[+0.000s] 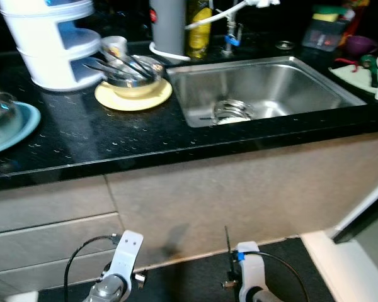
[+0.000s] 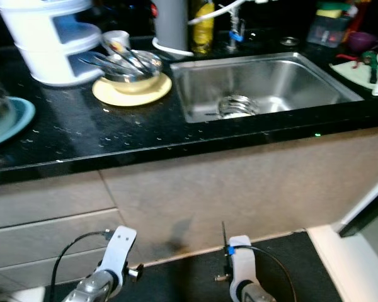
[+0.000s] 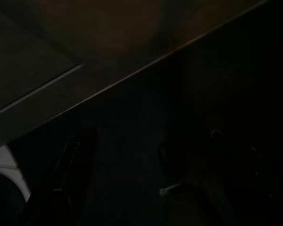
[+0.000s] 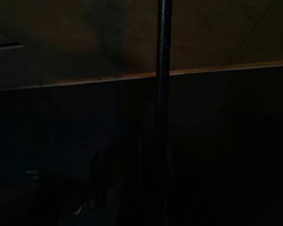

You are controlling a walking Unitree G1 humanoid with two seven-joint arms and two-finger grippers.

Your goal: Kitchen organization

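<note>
Approach step, both arms hanging low before counter [image 1: 113, 148]. End effector state: cannot tell, either side. Next: raise arm toward utensil bowl [image 1: 133, 75] on yellow plate [image 1: 107, 95], left of sink [image 1: 315, 85].

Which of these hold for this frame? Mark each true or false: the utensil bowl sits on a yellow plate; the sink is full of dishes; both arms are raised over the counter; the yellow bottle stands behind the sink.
1. The metal bowl holding utensils sits on a yellow plate. True.
2. The sink is full of dishes. False: just one item lies by the drain.
3. Both arms are raised over the counter. False: the left arm and right arm hang below the countertop.
4. A yellow bottle stands behind the sink. True.
</note>
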